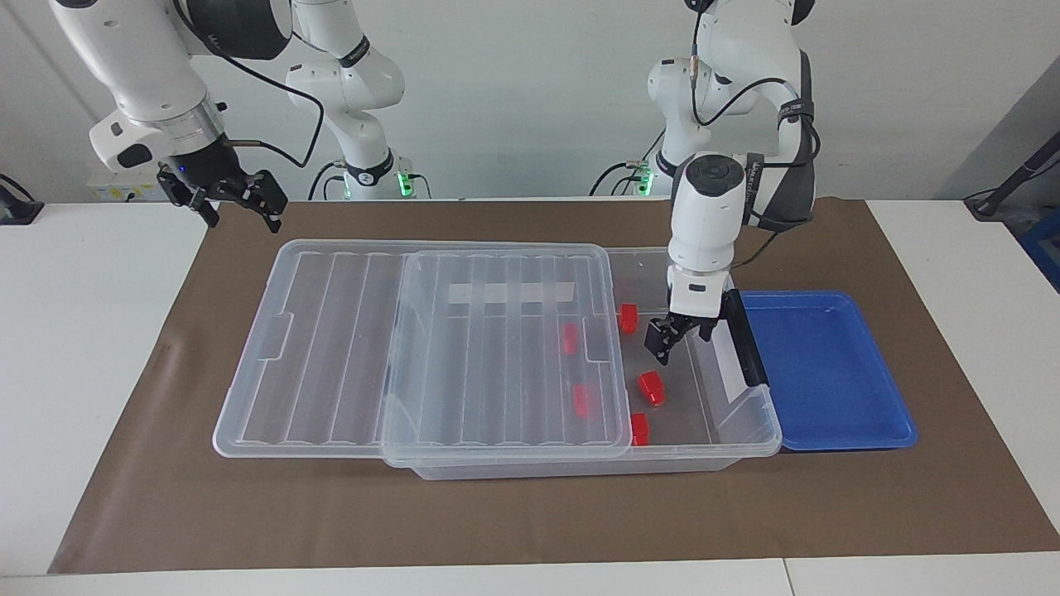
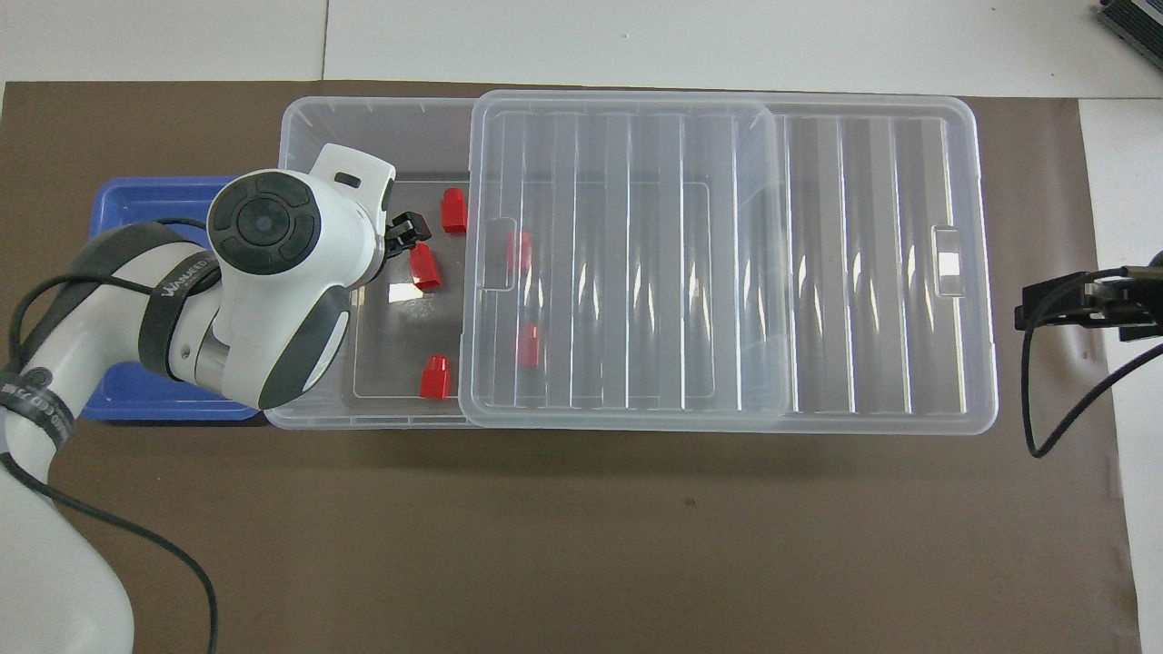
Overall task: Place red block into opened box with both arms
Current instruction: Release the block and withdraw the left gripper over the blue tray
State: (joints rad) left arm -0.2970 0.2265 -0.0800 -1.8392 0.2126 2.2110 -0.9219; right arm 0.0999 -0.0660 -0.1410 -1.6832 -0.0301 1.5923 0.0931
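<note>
The clear box (image 1: 749, 437) stands open at the left arm's end, its ribbed lid (image 1: 431, 348) slid toward the right arm's end. A red block (image 1: 652, 387) lies free on the box floor, below my left gripper (image 1: 681, 338), which hangs open and empty over the opening. From overhead, this red block (image 2: 423, 269) lies just beside the left gripper (image 2: 404, 234). Two more red blocks (image 1: 628, 318) (image 1: 639, 429) lie in the open part, and two others (image 1: 570, 338) show through the lid. My right gripper (image 1: 240, 203) waits open in the air over the mat's edge.
A shallow blue tray (image 1: 820, 372) lies against the box at the left arm's end, beside the box's black handle (image 1: 743, 339). A brown mat (image 1: 530, 513) covers the table. The right arm's black cable (image 2: 1045, 400) hangs by the lid's end.
</note>
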